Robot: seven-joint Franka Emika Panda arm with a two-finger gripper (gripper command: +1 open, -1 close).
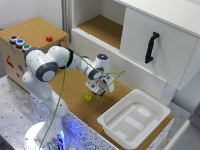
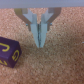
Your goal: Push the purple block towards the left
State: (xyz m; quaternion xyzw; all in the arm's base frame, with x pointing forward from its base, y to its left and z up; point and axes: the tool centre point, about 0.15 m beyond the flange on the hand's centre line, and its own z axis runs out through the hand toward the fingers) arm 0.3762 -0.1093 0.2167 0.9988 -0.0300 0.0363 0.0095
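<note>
The purple block with a yellow letter on its faces lies on the cork surface in the wrist view. My gripper is shut on nothing. Its fingertips stand just above the cork, a short way beside the block and not touching it. In the exterior view the gripper hangs low over the cork. A small yellow-marked block lies just to its exterior-view left and a little nearer the front.
A white plastic bin stands on the cork at the exterior view's right. A white cabinet with a black handle and an open shelf stands behind. A wooden box with buttons is at the left.
</note>
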